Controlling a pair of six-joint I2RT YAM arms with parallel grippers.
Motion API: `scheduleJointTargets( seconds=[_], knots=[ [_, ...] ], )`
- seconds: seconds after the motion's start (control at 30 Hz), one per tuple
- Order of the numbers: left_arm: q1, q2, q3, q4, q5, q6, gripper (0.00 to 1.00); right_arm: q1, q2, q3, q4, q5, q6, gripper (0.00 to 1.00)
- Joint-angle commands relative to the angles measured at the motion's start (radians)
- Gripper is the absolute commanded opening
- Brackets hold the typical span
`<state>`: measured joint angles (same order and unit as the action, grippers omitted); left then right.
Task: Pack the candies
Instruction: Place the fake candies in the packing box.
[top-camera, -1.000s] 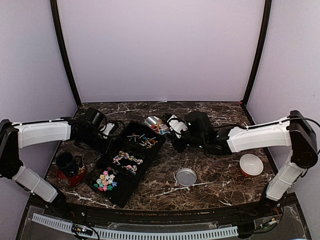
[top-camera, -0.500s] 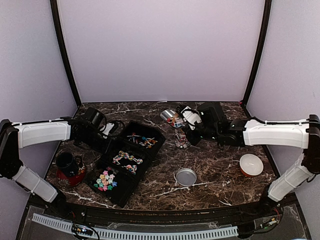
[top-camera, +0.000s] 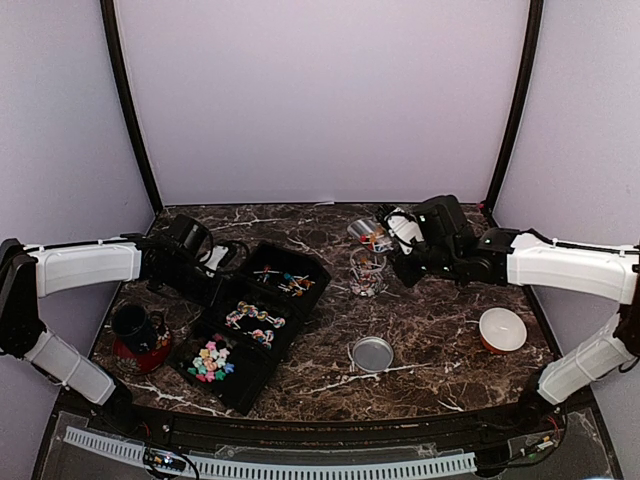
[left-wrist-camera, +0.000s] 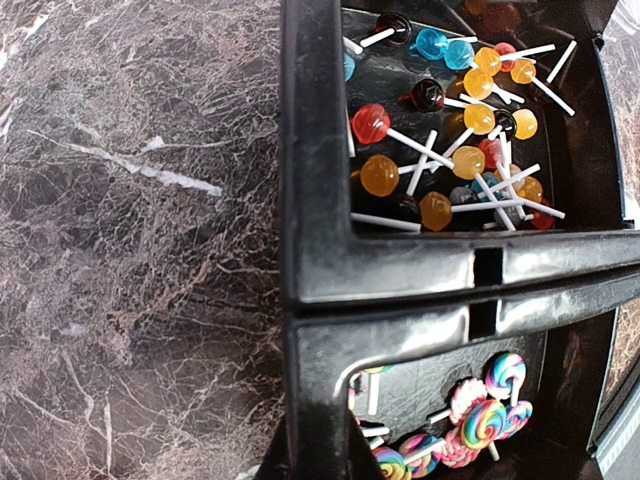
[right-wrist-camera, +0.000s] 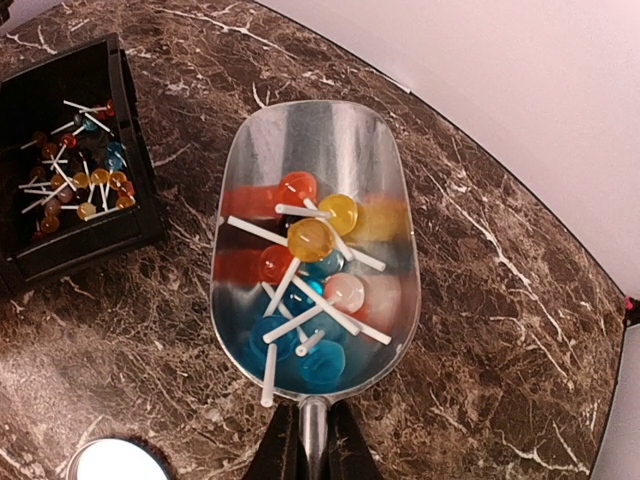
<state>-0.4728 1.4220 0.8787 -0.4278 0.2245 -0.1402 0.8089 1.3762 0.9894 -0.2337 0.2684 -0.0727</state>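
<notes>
Marbled bench (top-camera: 440, 340): right tool (right-wrist-camera: 308, 440) clamps the metal scoop (right-wrist-camera: 380, 160) by its handle; lollipops (right-wrist-camera: 305, 265) look light and roll-prone, so keep it level. Left tool (top-camera: 212, 272): grip unclear.

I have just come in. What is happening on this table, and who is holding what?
The right gripper clamps the handle of a metal scoop loaded with lollipops in orange, yellow, red and blue, and holds it close to the glass jar. The left gripper straddles a wall of the black tray, seemingly steadying it; more sweets lie in its compartments. The lid lies apart from the jar, nearer the arms.
</notes>
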Motion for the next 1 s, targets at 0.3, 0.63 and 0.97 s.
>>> scheduleJointTargets(
  seconds=[0.3,0.63,0.97],
  knots=[
    [0.007,-0.058,0.006,0.049,0.053,-0.024,0.0,-0.036,-0.037,0.028,-0.136,0.025,0.048,0.0],
    [0.007,-0.058,0.008,0.045,0.045,-0.024,0.0,-0.04,-0.04,0.048,-0.198,0.005,0.05,0.0],
    [0.007,-0.06,0.005,0.044,0.041,-0.023,0.0,-0.042,-0.033,0.088,-0.274,-0.021,0.053,0.0]
  ],
)
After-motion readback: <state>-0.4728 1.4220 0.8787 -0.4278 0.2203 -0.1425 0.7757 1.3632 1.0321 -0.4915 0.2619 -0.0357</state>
